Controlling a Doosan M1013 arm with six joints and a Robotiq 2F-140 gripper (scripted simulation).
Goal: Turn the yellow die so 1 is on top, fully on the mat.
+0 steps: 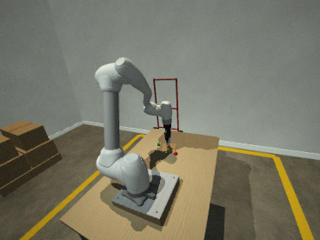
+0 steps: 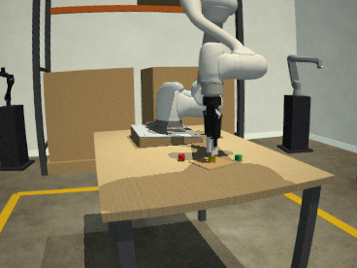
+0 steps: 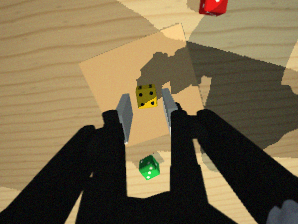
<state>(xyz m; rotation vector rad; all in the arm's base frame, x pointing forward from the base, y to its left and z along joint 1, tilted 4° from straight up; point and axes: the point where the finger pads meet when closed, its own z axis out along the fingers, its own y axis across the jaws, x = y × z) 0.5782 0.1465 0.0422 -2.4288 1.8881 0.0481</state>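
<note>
Right, the yellow die [image 2: 212, 158] [image 3: 146, 96] rests on the mat [image 2: 223, 163] [image 3: 110, 65], dark pips showing on it, though shadow crosses it and I wouldn't swear to which number is on top. In the wrist view it appears in the gap between the finger pads of the gripper [image 1: 168, 142] [image 2: 211, 150] [image 3: 147, 107], toward the far end of that gap, with mat visible on either side. The fingers are partly spread and pinch nothing; the exterior view puts their tips just above the die, the exact clearance being hard to judge. Off the mat, on the table [image 1: 196, 174] [image 2: 146, 184] [image 3: 30, 90], sit the green die [image 1: 158, 144] [image 2: 238, 157] [image 3: 149, 167] and, on the other side, the red die [image 1: 176, 153] [image 2: 181, 157] [image 3: 213, 6]. Neither touches the yellow one. Farther out, the arm stands on its base plate [image 1: 170, 183] at the table's other end.
</note>
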